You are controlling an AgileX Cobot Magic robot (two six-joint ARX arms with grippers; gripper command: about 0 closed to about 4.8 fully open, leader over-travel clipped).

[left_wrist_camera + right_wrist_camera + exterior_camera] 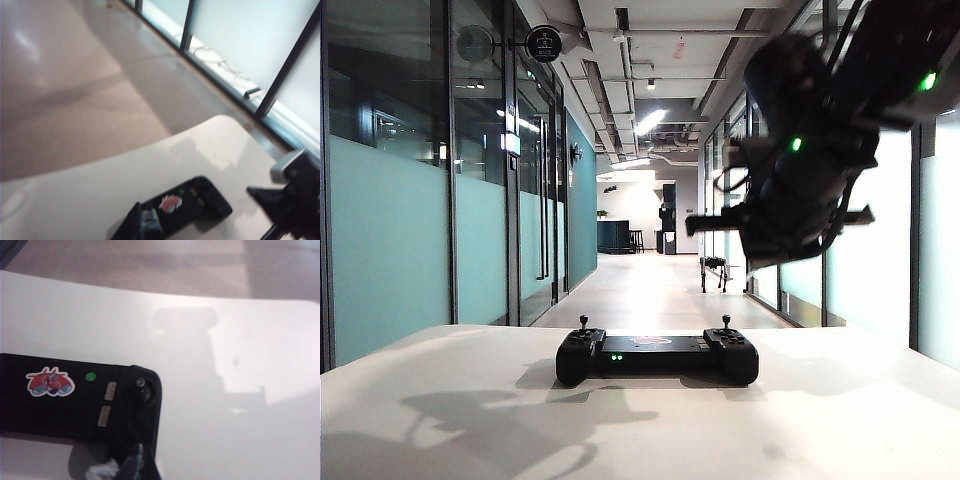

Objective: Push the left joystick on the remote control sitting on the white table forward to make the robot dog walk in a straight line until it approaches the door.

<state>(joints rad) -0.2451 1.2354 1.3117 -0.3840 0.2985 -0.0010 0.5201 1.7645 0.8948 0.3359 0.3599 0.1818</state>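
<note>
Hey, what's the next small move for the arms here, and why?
Probably lower the left gripper onto the left joystick: it hangs over the left end of the remote, the stick untouched; the right gripper is shut above the right end, and the robot dog stands far down the corridor.

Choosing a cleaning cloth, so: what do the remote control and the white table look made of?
Remote control: seemingly hard black plastic, semi-matte, with dull highlights on its moulded handles. White table: smooth matte white top, likely laminate or painted board; it shows soft shadows and only a faint sheen. Neither can be confirmed by look alone.
</note>
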